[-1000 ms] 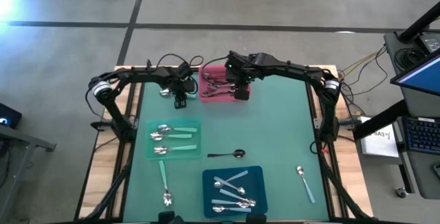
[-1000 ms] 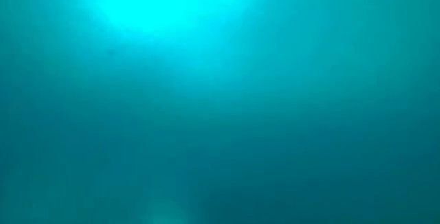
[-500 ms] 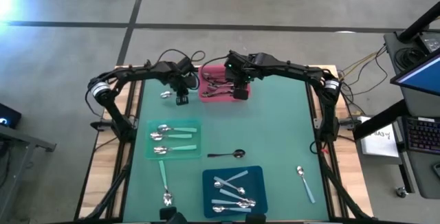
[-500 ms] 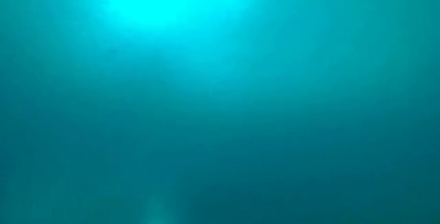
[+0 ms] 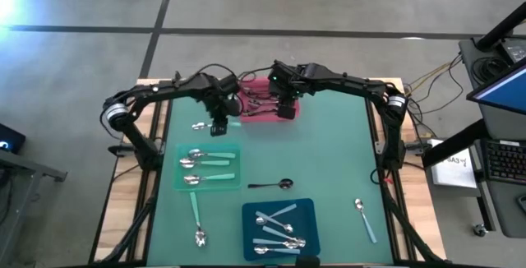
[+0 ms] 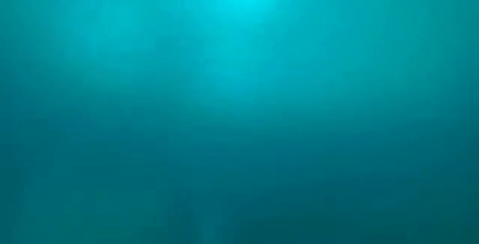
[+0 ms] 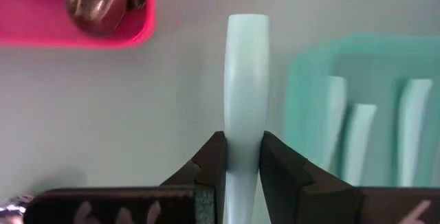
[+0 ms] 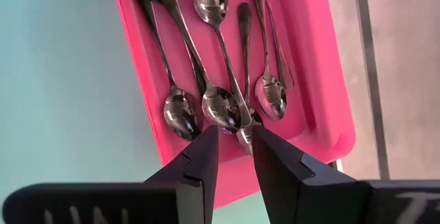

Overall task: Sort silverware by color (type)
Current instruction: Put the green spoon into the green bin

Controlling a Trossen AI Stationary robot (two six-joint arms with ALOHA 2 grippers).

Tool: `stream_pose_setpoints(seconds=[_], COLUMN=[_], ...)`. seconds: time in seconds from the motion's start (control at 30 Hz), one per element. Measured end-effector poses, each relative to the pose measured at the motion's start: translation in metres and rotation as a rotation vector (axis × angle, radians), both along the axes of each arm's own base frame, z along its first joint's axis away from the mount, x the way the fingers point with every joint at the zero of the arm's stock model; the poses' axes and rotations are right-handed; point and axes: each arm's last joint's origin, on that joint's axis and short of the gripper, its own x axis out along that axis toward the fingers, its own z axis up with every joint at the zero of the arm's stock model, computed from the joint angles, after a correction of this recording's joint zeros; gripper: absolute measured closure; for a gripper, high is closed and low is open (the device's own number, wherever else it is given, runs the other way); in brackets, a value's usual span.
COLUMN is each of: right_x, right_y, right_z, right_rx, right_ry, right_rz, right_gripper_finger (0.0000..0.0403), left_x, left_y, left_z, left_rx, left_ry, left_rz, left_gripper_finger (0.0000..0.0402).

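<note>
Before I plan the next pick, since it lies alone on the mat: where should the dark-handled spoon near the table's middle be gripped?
Grip the dark-handled spoon mid-handle, coming straight down with the fingers across it. It lies flat, bowl toward the right arm's side, with bare mat all round the thin handle.

My overhead camera looks down at a slant; both wrist cameras sit close, sharing the pink tray [image 8: 323,100] with it.
</note>
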Motion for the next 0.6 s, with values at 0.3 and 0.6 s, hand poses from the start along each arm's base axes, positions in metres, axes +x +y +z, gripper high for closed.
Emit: stream_pose_setpoints(seconds=[0.3, 0.6], right_x=[0.000, 0.000], right_y=[0.000, 0.000], right_z=[0.000, 0.000], right_rx=[0.036, 0.048], right_ry=[-0.031, -0.046], right_rz=[-0.094, -0.129], right_gripper_finger=[0.0323, 0.0323], left_x=[-0.008, -0.026], left_y=[-0.057, -0.118], left_z=[0.020, 0.004], left_rx=[-0.013, -0.076], left_ry=[0.034, 0.095], left_rz=[0.006, 0.037], left_gripper_finger=[0.0355, 0.0354])
